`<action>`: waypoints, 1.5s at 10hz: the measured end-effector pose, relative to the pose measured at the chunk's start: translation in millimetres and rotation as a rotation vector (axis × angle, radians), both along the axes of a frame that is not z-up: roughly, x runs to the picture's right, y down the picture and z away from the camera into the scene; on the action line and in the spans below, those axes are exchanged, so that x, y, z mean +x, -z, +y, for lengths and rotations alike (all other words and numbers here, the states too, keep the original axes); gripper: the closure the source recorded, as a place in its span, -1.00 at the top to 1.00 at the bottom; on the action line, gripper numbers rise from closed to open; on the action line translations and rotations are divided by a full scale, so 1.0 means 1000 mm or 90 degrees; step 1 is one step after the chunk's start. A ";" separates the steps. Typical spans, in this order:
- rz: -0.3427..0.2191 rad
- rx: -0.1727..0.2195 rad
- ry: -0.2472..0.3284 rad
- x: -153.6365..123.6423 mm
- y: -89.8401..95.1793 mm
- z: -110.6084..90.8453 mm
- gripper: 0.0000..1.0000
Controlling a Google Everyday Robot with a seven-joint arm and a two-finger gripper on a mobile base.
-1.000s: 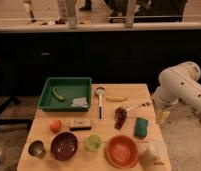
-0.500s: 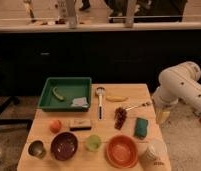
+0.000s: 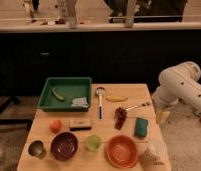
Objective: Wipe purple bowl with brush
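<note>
The purple bowl [image 3: 64,145] stands near the table's front left, between a small metal cup [image 3: 36,148] and a green cup [image 3: 93,143]. The brush [image 3: 100,102] lies flat at the table's middle, its round head toward the back and its handle pointing to the front. My white arm [image 3: 180,85] is off the table's right side. My gripper [image 3: 162,116] hangs down just past the right edge, far from both the brush and the bowl, and holds nothing that I can see.
A green tray [image 3: 48,96] at the back left holds a green vegetable and a white scrap. Also on the wooden table [image 3: 44,135]: banana [image 3: 116,98], grapes [image 3: 120,116], green sponge [image 3: 141,127], orange bowl [image 3: 122,150], white cup [image 3: 153,150], a red-orange fruit [image 3: 55,125], a small bar [image 3: 80,124].
</note>
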State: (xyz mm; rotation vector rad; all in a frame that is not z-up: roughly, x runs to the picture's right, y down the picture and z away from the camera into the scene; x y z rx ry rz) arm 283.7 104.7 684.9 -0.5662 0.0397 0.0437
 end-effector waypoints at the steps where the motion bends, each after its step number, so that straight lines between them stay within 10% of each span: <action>1: 0.000 0.000 0.000 0.000 0.000 0.000 0.60; 6: 0.017 0.001 -0.013 -0.001 -0.001 0.002 0.60; 9: 0.092 0.011 -0.107 -0.025 -0.008 0.002 0.60; 15: 0.131 0.025 -0.223 -0.072 -0.045 -0.013 0.60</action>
